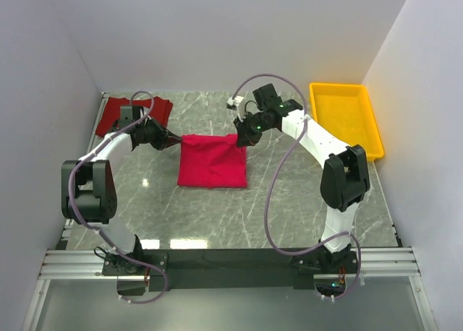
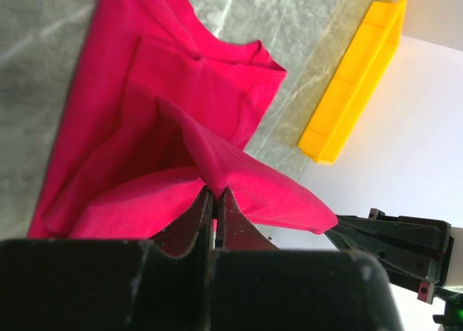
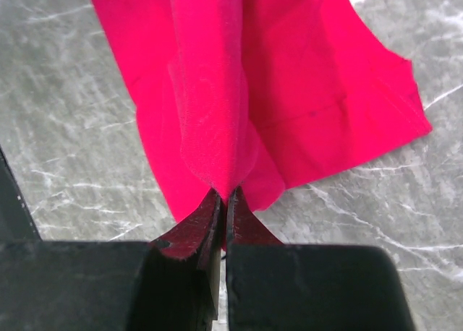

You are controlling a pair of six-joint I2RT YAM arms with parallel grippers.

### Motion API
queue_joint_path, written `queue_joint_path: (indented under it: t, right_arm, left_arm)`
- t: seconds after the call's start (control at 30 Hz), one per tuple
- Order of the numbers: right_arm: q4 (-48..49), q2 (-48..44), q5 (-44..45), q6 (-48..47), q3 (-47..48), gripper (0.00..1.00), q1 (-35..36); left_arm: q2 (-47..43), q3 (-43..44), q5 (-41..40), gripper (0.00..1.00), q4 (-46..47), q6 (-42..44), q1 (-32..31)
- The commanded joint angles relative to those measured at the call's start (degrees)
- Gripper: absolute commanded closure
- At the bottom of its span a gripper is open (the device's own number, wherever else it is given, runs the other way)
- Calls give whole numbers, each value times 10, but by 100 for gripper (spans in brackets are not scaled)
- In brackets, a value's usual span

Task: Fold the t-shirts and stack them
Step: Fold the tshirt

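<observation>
The crimson-pink t-shirt hangs in the middle of the table, held up by its two far corners; its lower part rests on the marble. My left gripper is shut on its far left corner. My right gripper is shut on its far right corner. The cloth sags between them. The darker brick red t-shirt lies folded at the far left, behind my left arm. The neck tag is hidden.
A yellow plastic tray stands at the far right; it also shows in the left wrist view. White walls close in the table on three sides. Cables loop over both arms.
</observation>
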Motion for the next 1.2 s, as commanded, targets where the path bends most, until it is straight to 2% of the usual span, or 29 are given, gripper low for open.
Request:
queue_joint_path:
  t: [0.0, 0.17, 1.17]
  right_arm:
    - [1, 13, 22, 20, 35, 100, -5]
    - [-2, 43, 40, 30, 56, 100, -8]
    - [22, 129, 91, 65, 110, 100, -33]
  left_arm:
    - [16, 37, -8, 100, 5, 23, -1]
    - [41, 57, -29, 100, 1, 27, -1]
    - [192, 175, -28, 99, -20, 36, -2]
